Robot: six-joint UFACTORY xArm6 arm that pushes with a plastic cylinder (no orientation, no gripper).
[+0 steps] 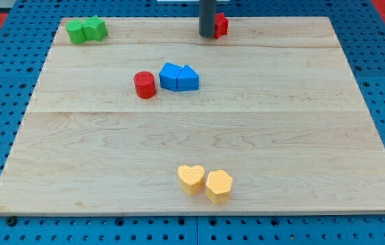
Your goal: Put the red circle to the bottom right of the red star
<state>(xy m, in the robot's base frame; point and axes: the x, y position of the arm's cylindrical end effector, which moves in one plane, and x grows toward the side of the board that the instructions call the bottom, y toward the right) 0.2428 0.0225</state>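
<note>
The red circle [145, 85] is a short red cylinder left of the board's middle, in its upper half. It stands just left of two blue blocks. The red star [220, 25] is at the view's top, right of centre, partly hidden behind the dark rod. My tip [207, 35] rests on the board right against the red star's left side. The red circle is far to the lower left of the red star and of my tip.
A blue block [171, 76] and a blue triangular block [188, 79] touch each other right of the red circle. Two green blocks [87, 30] sit at the top left corner. A yellow heart [191, 179] and a yellow hexagon [218, 186] lie near the bottom edge.
</note>
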